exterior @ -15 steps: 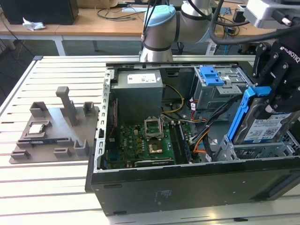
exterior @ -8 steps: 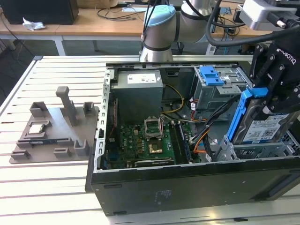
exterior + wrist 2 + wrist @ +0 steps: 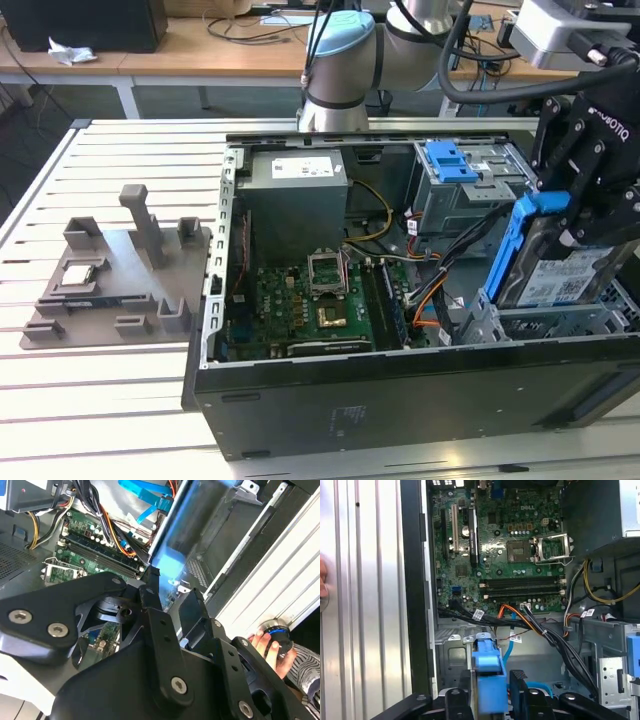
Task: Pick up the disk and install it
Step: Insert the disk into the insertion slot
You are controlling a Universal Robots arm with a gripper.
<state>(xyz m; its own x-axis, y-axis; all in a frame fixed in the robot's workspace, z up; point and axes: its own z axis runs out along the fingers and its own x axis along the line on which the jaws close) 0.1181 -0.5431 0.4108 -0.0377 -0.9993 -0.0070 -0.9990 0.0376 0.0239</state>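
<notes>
Now installing: the black gripper (image 3: 590,215) is holding the flat silver metal disk (image 3: 555,270) with its blue plastic bracket and carrying it over the drive bay.

Its fingers are closing on the disk's upper edge, gripping the blue bracket, which is showing between them in the first wrist view (image 3: 487,680); the disk is hanging tilted just below the gripper, inside the open black computer case (image 3: 400,400), with the grey metal drive bay (image 3: 545,325) directly beneath it. Judging from this, the pick is done and the seating is in hand; the disk seems to need lining up with the bay rails before it goes lower. A white-and-blue printed label is facing outward, its writing too small to read. Beyond the gripper, the green motherboard (image 3: 505,555) is lying flat.
</notes>
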